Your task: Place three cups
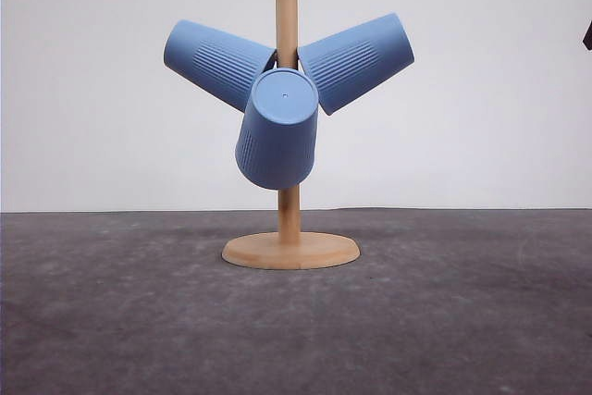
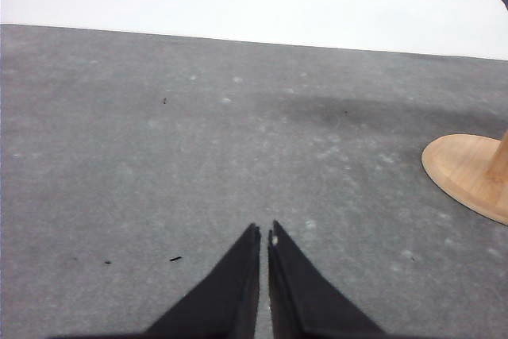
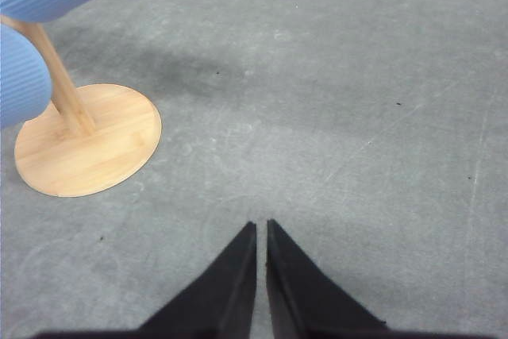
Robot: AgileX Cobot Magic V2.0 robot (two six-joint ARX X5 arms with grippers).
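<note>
All three cups on the stand point(image 1: 288, 228), both grippers closed and empty.
Left cup point(image 1: 215, 63) and right cup point(image 1: 356, 61) hang tilted outward off the post; front cup point(image 1: 277, 129) hangs below between them, flat bottom toward camera. Left gripper point(image 2: 263, 234) and right gripper point(image 3: 261, 226) have fingertips together, nothing held, each over bare grey table point(image 1: 481, 321) beside the stand base.

- wooden stand point(image 1: 289, 249) stands mid-bench point(image 1: 111, 321).
- three cups hang on it: left cup point(image 1: 215, 62), right cup point(image 1: 359, 60), near cup point(image 1: 277, 129) lower, facing front.
</note>
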